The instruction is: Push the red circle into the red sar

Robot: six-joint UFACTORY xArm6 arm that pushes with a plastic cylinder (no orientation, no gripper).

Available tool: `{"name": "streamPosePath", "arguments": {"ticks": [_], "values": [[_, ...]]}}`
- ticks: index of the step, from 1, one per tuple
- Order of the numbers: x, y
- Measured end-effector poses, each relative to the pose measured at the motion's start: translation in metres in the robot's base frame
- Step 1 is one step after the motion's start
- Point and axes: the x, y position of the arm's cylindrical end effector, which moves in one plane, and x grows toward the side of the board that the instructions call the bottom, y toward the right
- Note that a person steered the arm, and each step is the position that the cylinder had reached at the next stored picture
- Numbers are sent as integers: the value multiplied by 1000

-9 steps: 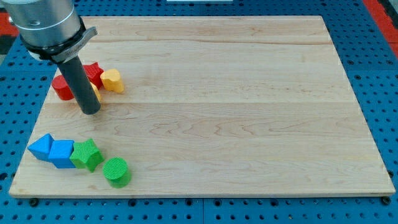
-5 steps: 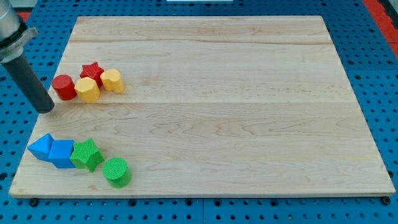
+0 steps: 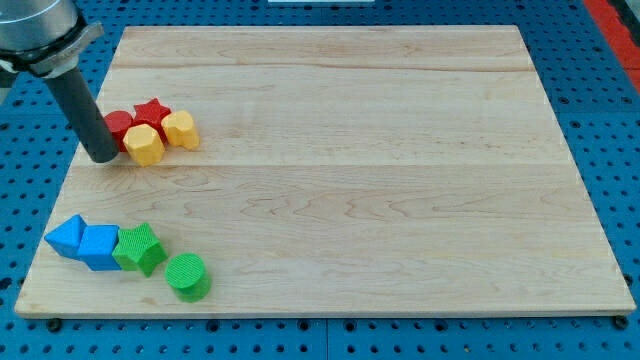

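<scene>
The red circle [image 3: 121, 126] lies near the board's left edge, partly hidden by my rod. It touches the red star [image 3: 151, 110] at its upper right. My tip [image 3: 103, 157] rests on the board against the red circle's left side. A yellow hexagon-like block [image 3: 145, 145] touches the red circle's right side, and a second yellow block [image 3: 180, 130] sits to the right of the star.
At the board's lower left lie a blue triangle-like block [image 3: 64, 236], a blue block [image 3: 99, 247], a green star [image 3: 140, 249] and a green circle [image 3: 187, 276]. The wooden board [image 3: 350, 170] sits on a blue pegboard surface.
My tip went left off the cluster, then came back right against the red circle. The red circle slid right, now touching the red star; the yellow hexagon shifted slightly.
</scene>
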Motion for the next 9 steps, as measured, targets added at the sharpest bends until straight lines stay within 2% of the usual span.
{"name": "streamPosePath", "arguments": {"ticks": [2,9], "values": [[0,-23],[0,-37]]}}
